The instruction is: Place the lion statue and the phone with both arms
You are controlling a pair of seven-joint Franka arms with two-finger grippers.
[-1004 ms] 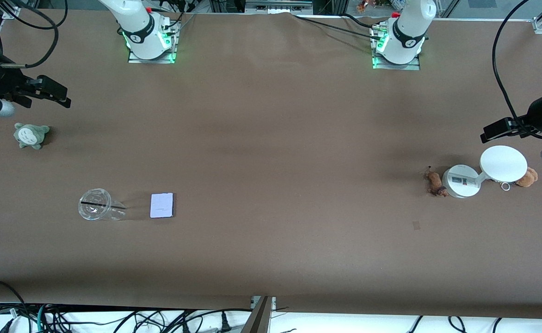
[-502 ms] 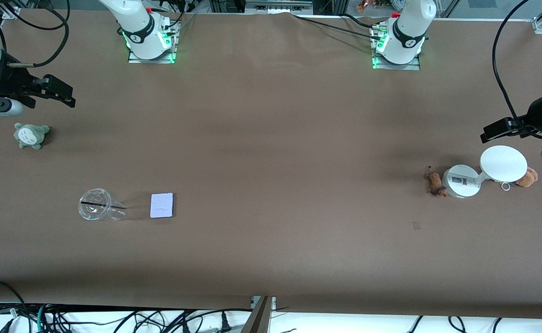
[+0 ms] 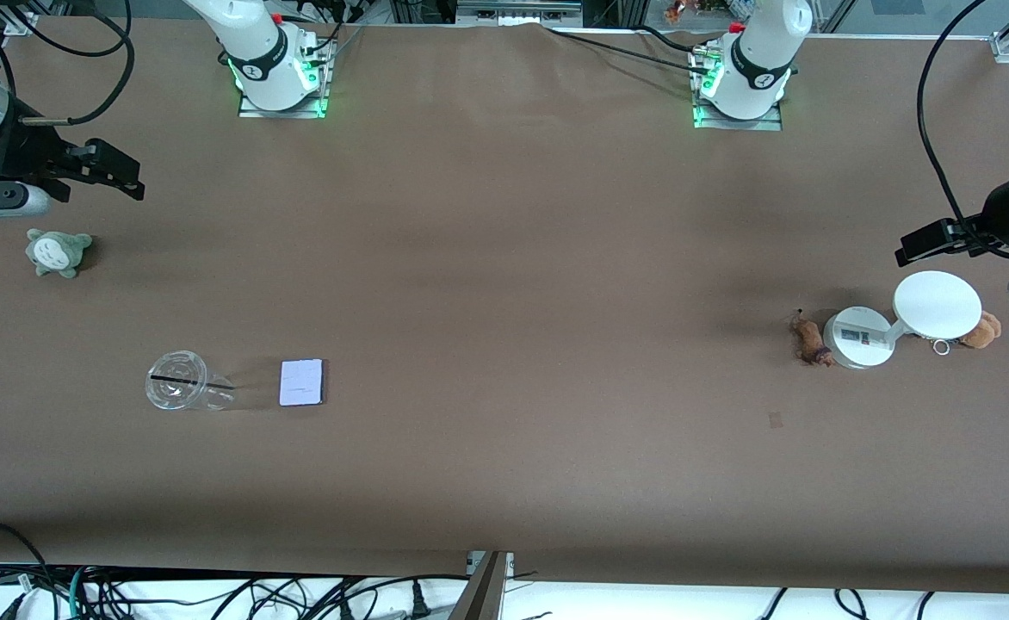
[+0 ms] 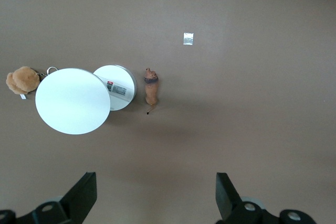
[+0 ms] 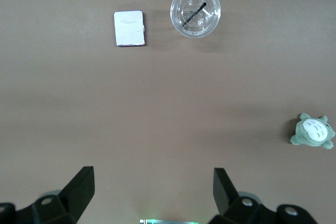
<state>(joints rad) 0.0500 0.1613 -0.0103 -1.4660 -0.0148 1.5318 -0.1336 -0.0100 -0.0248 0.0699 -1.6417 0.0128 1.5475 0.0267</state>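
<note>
The lion statue [image 3: 810, 340] is a tiny reddish-brown figurine lying on the table beside the white round stand, toward the left arm's end; it also shows in the left wrist view [image 4: 151, 87]. The phone [image 3: 301, 381] is a pale flat rectangle lying beside a clear cup, toward the right arm's end; it also shows in the right wrist view [image 5: 129, 28]. My left gripper [image 3: 918, 245] is open and empty, up in the air over bare table by the stand. My right gripper [image 3: 117, 176] is open and empty, high over bare table by the grey-green plush.
A white round stand [image 3: 866, 337] with a disc top [image 3: 937, 305] stands by the lion. An orange-brown keyring plush [image 3: 982, 329] lies beside it. A clear cup [image 3: 179, 381] lies by the phone. A grey-green plush [image 3: 57, 251] lies under the right gripper's end.
My right gripper has barely moved. The left arm has barely moved. Nothing on the table moved.
</note>
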